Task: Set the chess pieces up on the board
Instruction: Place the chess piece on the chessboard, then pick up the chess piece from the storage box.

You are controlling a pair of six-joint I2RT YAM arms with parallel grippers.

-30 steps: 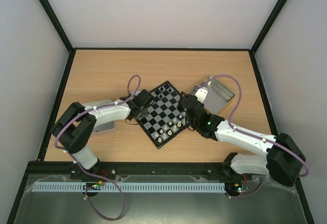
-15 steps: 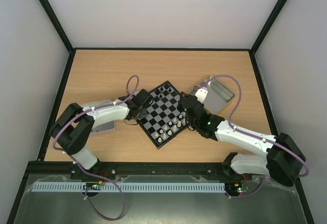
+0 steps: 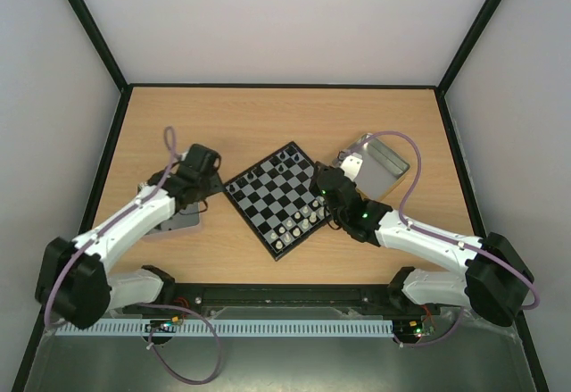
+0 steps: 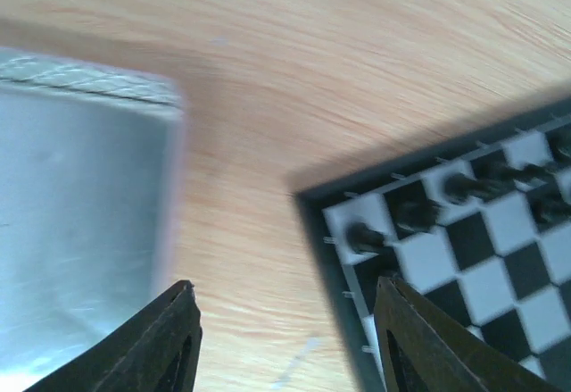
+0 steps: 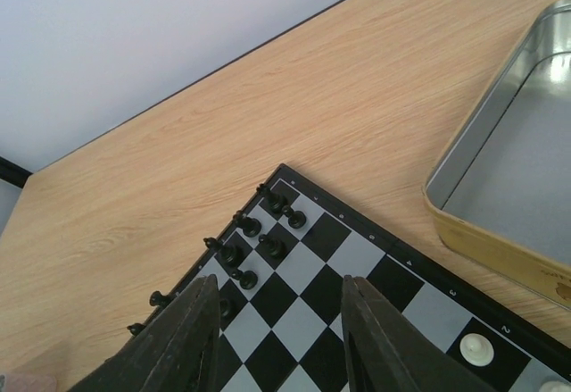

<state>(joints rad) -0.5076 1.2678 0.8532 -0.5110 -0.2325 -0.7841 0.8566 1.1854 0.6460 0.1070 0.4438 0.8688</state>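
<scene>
Top external view shows the wooden table [image 3: 268, 115] with the two arms reaching in from its near edge. The left arm [image 3: 125, 222] bends out to the left and the right arm [image 3: 419, 240] stretches toward the middle.

The board [image 3: 278, 197] lies near the middle of the table, turned so that one corner points at the arms. An open metal tin [image 3: 385, 162] sits just beside its right corner. A second tin [image 3: 183, 222] lies to the board's left, partly under the left arm.

The left gripper [image 3: 203, 191] hangs above bare wood between that tin and the board's left corner. In the left wrist view its fingers [image 4: 178, 338] stand moderately apart with nothing between them. The right gripper [image 3: 319, 188] hovers over the board's right edge. In the right wrist view its fingers [image 5: 201, 329] are parted too, gripping nothing.

The black chess pieces [image 3: 268, 167] stand in rows along the board's far-left side. The white chess pieces [image 3: 299, 222] are gathered along its near-right side. One white piece [image 5: 473, 347] shows on a dark square near the border in the right wrist view.
</scene>
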